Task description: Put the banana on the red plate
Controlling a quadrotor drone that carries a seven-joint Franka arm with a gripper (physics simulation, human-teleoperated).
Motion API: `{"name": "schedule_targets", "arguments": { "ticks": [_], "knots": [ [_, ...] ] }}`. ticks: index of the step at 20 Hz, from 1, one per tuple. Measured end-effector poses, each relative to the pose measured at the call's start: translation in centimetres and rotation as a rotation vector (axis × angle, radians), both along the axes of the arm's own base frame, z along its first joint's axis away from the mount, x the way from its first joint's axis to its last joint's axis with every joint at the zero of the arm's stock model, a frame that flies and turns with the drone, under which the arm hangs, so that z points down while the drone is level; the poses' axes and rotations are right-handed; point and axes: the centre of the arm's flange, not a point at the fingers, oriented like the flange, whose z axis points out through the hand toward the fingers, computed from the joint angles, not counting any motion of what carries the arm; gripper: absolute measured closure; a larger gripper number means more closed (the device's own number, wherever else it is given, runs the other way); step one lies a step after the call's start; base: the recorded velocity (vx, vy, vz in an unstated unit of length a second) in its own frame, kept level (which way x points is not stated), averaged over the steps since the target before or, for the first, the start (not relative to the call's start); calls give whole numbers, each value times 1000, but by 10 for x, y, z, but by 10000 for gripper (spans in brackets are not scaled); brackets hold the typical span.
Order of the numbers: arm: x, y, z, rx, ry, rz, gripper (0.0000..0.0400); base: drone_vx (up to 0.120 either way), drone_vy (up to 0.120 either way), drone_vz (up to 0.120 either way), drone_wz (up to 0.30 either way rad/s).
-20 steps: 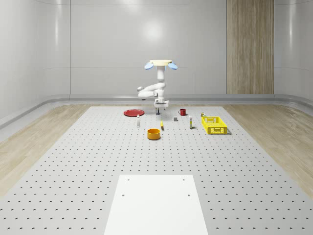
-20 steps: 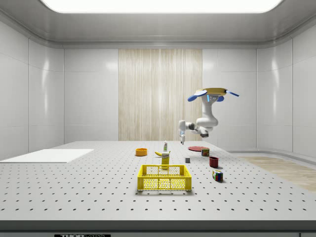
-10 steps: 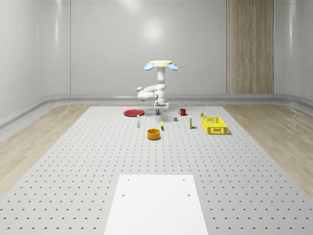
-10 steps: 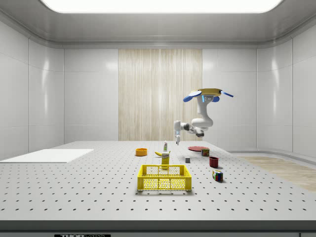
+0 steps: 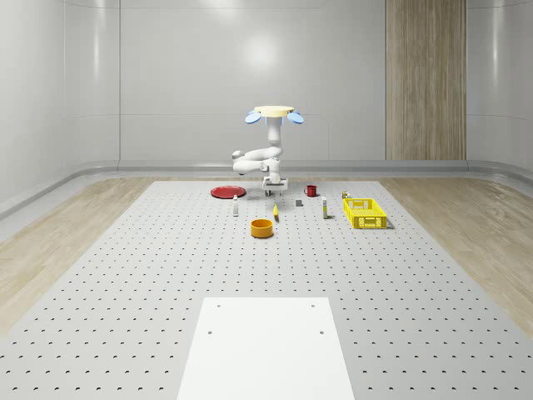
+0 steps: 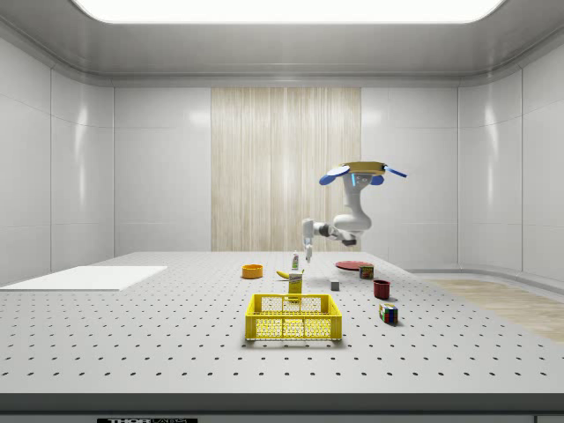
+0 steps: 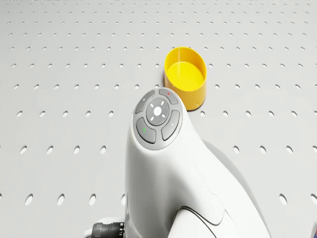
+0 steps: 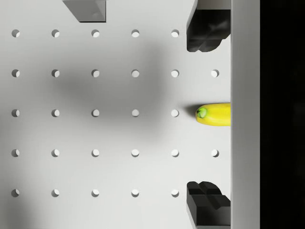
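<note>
Your drone (image 5: 275, 112) hovers over the worktop (image 5: 166, 275) with the gripper (image 8: 208, 114) spread wide so the banana (image 8: 214, 114), at its 3 o'clock, fits between.

My wrist view shows just the tip of the banana (image 8: 214, 114); the rest is cut off behind the pale edge of my own housing. My fingertips (image 8: 206, 31) also run out at that edge, so their bases are hidden. In the drone view my arm (image 7: 163, 168) covers the floor below it and hides part of the yellow bowl (image 7: 186, 77). In the side view the banana (image 6: 283, 275) sits partly behind a carton (image 6: 295, 283), too small to make out.
</note>
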Motion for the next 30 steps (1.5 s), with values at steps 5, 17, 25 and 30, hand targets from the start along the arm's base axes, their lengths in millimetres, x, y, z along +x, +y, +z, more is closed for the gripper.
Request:
{"name": "schedule_targets", "arguments": {
  "ticks": [5,17,25,30],
  "knots": [
    [0,0,0,0,0,0,0,120,0,-96,0],
    [0,0,0,0,0,0,0,120,0,-40,0],
    [0,0,1,0,0,0,0,90,0,-45,0],
    [0,0,13,0,0,0,0,0,0,0,0]
  ]
}}
